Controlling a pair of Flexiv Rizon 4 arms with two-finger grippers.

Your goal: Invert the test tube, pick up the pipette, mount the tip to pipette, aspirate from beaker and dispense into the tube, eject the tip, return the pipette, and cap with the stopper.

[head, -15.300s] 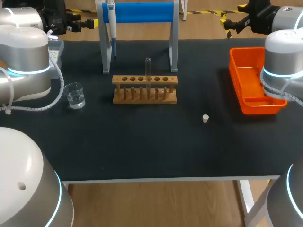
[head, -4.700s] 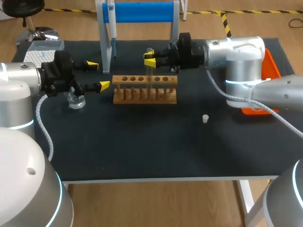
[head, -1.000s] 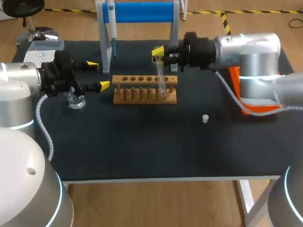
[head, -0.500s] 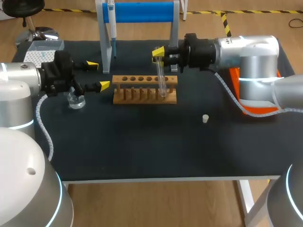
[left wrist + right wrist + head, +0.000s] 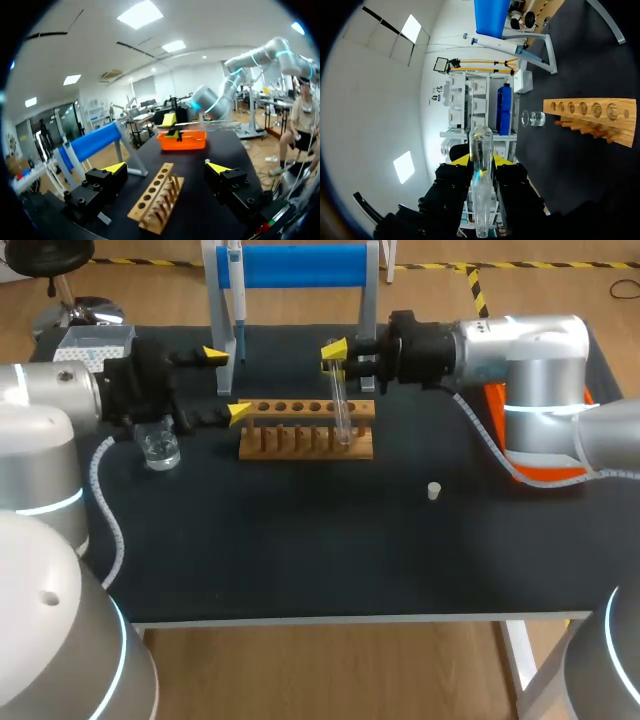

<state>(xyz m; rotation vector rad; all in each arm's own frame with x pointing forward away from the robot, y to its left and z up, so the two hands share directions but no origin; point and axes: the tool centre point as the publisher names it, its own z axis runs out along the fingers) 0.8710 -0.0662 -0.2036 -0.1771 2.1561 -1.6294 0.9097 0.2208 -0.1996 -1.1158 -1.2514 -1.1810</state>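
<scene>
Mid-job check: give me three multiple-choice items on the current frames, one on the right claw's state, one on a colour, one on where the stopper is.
1. The right claw is: A open and empty; B shut on the test tube; C shut on the stopper.
2. The tray is: A blue; B orange; C green.
3. The stopper lies: A in the tray; B in the test tube; C on the table, right of the rack and apart from it.
Answers: 1 B, both fingers press the test tube from two sides; 2 B, its walls show orange; 3 C, it stands alone on the dark table.
</scene>
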